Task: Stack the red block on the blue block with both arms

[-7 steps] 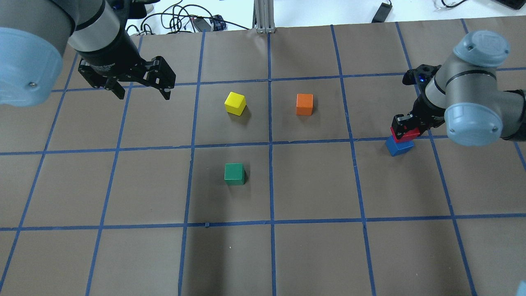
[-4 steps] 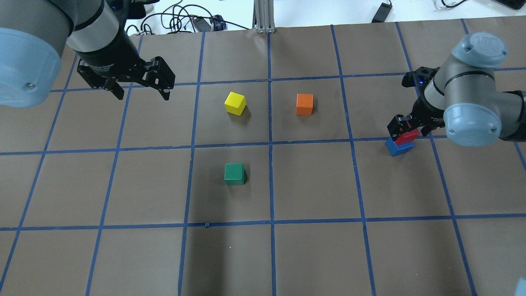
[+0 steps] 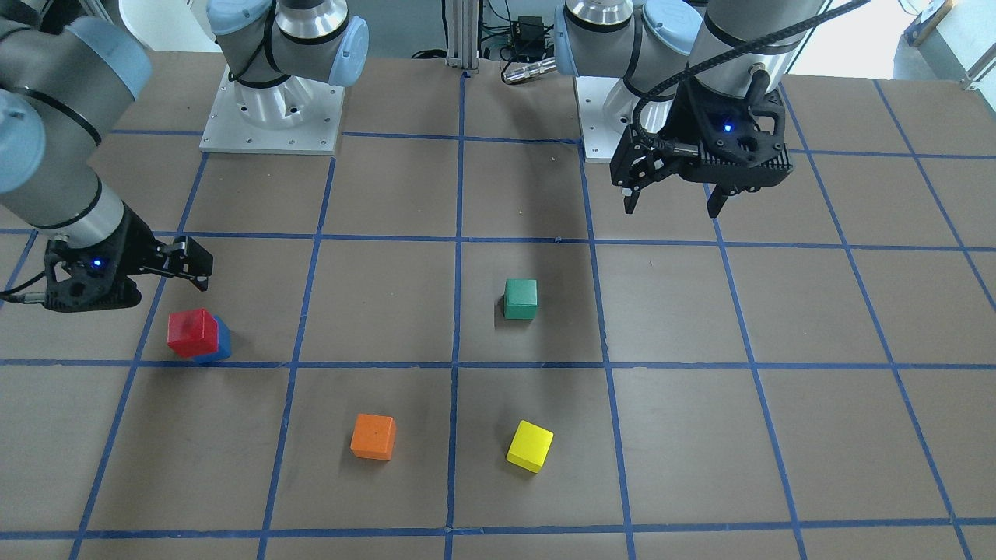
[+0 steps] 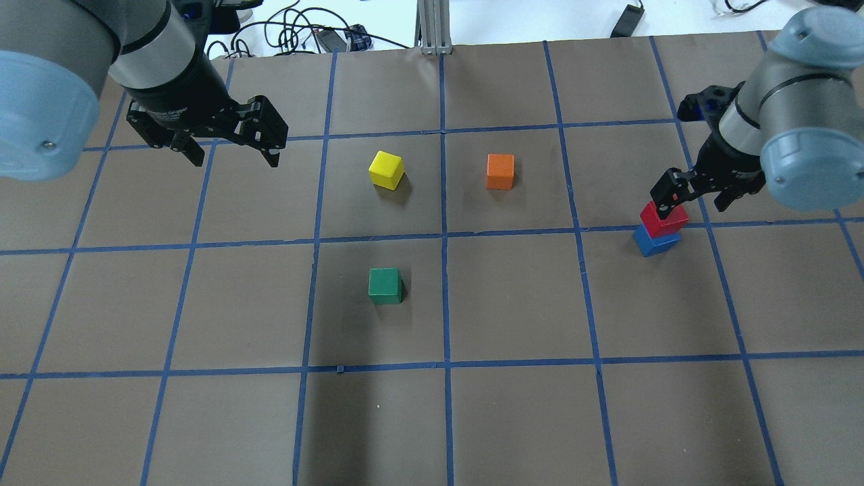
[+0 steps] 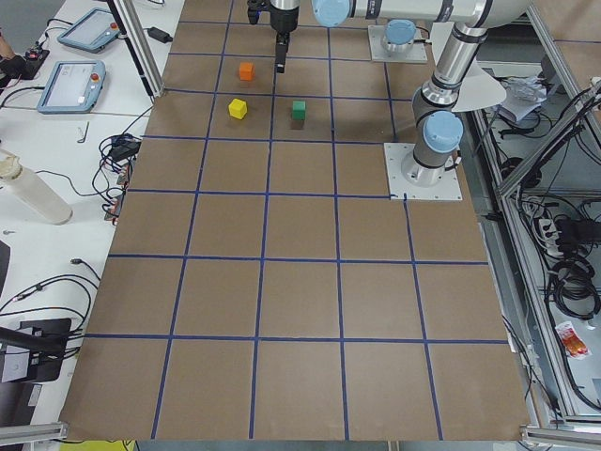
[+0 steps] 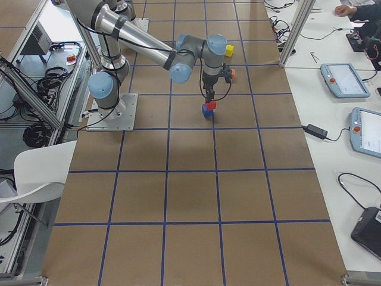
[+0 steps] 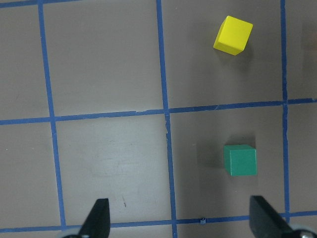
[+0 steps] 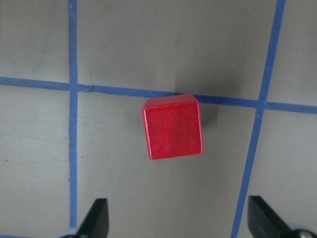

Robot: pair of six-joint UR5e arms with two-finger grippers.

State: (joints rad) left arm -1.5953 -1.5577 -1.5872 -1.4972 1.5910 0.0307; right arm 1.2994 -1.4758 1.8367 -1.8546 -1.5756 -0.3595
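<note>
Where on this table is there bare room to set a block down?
Bare table: the row of squares on the robot's side of the green block, and the square between the green block and the red block stacked on the blue block. Crowded: the centre, with the yellow block and orange block, and the stack, under the open jaws of the right gripper.

The red block (image 4: pixel 665 217), a small matte cube, is seen resting on top of the blue block (image 4: pixel 653 243), a cube of the same size, and is turned slightly against it. The stack is placed on the robot's right part of the table (image 4: pixel 472 418), just beside a blue tape line (image 4: pixel 607 229). The right gripper (image 8: pixel 179 220) is held above the stack, jaws spread wide and clear of the red block. The left gripper (image 4: pixel 236 160) is held over the left part, jaws apart and empty, well apart from the stack.
</note>
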